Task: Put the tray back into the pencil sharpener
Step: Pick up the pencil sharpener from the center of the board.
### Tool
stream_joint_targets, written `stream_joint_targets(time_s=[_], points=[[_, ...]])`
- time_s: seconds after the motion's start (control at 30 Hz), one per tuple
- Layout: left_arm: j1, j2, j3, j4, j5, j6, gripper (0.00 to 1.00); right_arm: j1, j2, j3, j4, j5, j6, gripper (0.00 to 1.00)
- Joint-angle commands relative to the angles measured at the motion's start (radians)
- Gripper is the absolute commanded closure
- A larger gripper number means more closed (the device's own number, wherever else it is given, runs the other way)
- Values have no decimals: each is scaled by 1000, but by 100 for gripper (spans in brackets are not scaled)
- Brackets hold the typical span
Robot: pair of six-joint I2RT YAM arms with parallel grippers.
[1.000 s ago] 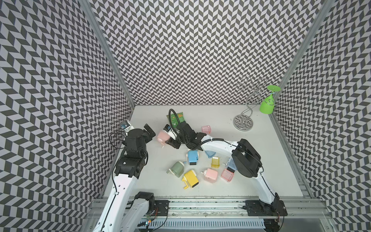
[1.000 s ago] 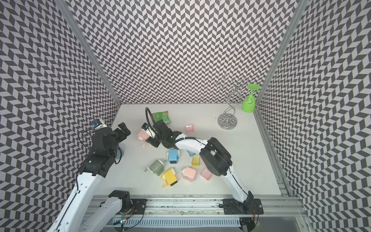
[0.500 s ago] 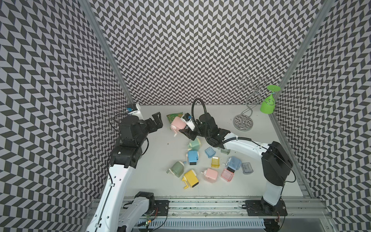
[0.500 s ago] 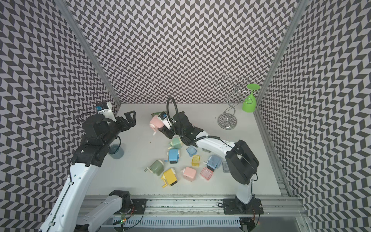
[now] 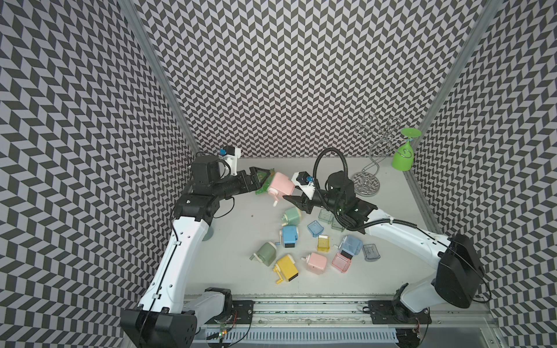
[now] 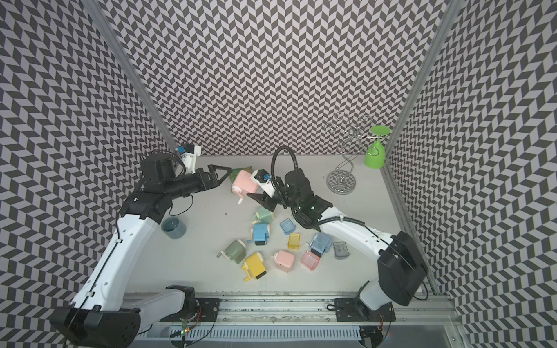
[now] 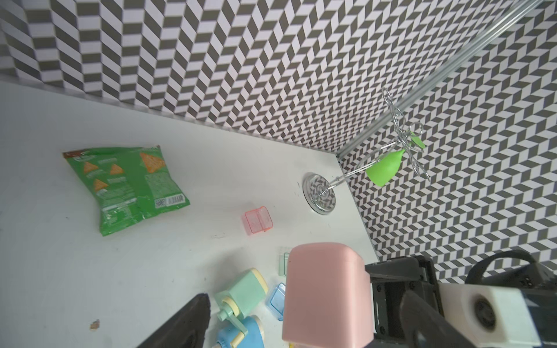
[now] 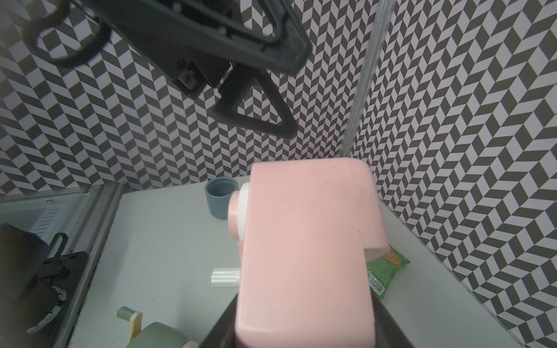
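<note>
Pink plastic, both pieces. The sharpener [image 5: 281, 186] hangs clear of the surface [image 5: 241, 238] toward the back. It is clamped across its body by the right pincer [image 5: 288, 189], whose jaws stand partly closed on it. Its crank [image 5: 274, 201] points down and toward the left arm's side. No view shows the slot that takes the tray, so I cannot tell which way it faces.

The tray [image 7: 258, 220] I take for its match shows only in the left wrist view. It lies flat on the surface with its open side up, between the chips bag [image 7: 132, 186] and the foot of the wire stand [image 7: 321, 192], apart from both. In both top views the right arm's wrist covers that spot. A second pink tray [image 5: 341, 262] lies near the front edge, just beside another pink sharpener [image 5: 316, 262]. That pair probably belongs together.

The left pincer [image 6: 225, 175] is empty, with its jaws spread wide. It sits close to the held sharpener on the side away from the right pincer, and I can see no contact.

The next move turns on one relation: from the free left pincer, the back tray lies beyond the held sharpener, toward the stand. The right arm is nearer the tray, but it is occupied. So the left arm would likely have to reach past or around the sharpener to pick the tray up. Otherwise the sharpener would have to pass into the left pincer, freeing the right.
</note>
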Motion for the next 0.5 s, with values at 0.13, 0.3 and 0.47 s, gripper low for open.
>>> stream_joint_targets(time_s=[0.13, 0.3, 0.47], points=[[-22, 24, -10, 72, 222, -64, 0, -1, -42, 12, 137, -68, 18, 75], [-40, 48, -10, 62, 247, -64, 2, 1, -49, 6, 171, -81, 16, 75], [-54, 51, -30, 71, 282, -88, 8, 1, -40, 7, 211, -100, 29, 75]])
